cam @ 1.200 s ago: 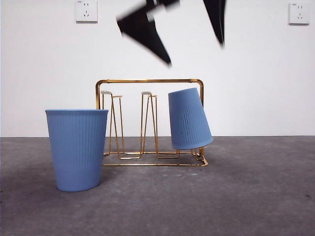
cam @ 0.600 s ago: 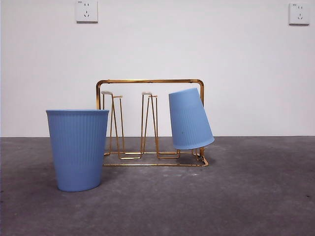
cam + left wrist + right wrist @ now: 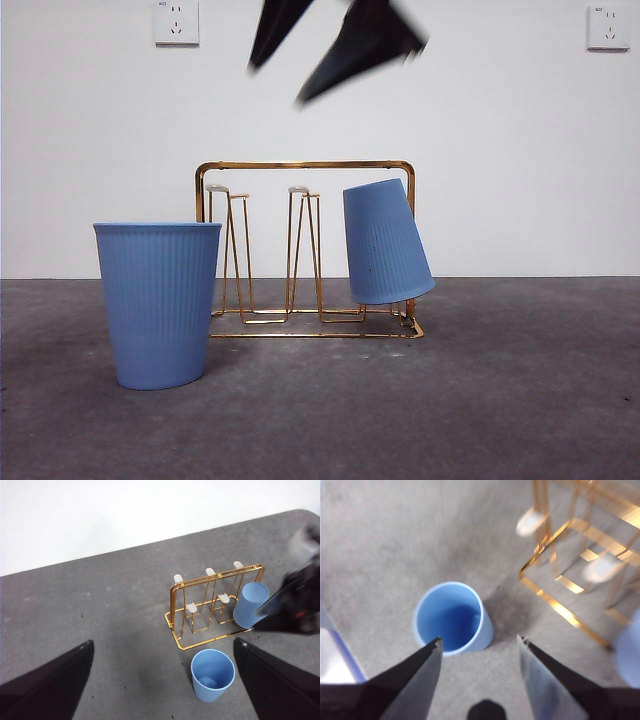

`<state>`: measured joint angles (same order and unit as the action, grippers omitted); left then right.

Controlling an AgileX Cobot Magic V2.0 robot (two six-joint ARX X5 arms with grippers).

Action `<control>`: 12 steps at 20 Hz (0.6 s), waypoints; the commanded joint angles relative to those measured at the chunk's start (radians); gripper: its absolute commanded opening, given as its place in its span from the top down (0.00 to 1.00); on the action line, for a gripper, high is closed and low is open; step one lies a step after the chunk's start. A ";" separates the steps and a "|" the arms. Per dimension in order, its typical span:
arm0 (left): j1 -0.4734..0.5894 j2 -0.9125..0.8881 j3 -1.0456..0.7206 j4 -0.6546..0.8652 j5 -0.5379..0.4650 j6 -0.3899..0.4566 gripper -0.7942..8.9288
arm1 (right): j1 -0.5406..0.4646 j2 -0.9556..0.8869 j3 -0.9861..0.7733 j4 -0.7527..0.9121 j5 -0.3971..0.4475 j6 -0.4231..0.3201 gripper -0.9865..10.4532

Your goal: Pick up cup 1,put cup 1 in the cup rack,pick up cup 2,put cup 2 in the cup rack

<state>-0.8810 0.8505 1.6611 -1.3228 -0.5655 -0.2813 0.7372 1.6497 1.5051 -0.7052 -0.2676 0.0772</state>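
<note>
Reappeared overhead since half a second ago, the right claw (image 3: 479, 647), spread empty, risks toppling the upright ribbed blue plastic cup (image 3: 452, 617) if lowered off-centre.

Right pincer (image 3: 479, 647) hangs high, jaws apart (left pincer (image 3: 162, 652) too).
</note>
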 commanded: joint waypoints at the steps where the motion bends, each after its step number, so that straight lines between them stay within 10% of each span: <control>1: -0.003 -0.012 -0.011 0.005 -0.003 -0.002 0.44 | 0.024 0.068 -0.004 0.035 -0.009 0.037 0.68; 12: -0.004 -0.004 -0.012 0.005 0.028 0.002 0.44 | 0.120 0.225 -0.004 0.130 0.150 0.062 0.68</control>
<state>-0.8814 0.8478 1.6562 -1.3228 -0.5449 -0.2810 0.8528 1.8576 1.5051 -0.5785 -0.1333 0.1280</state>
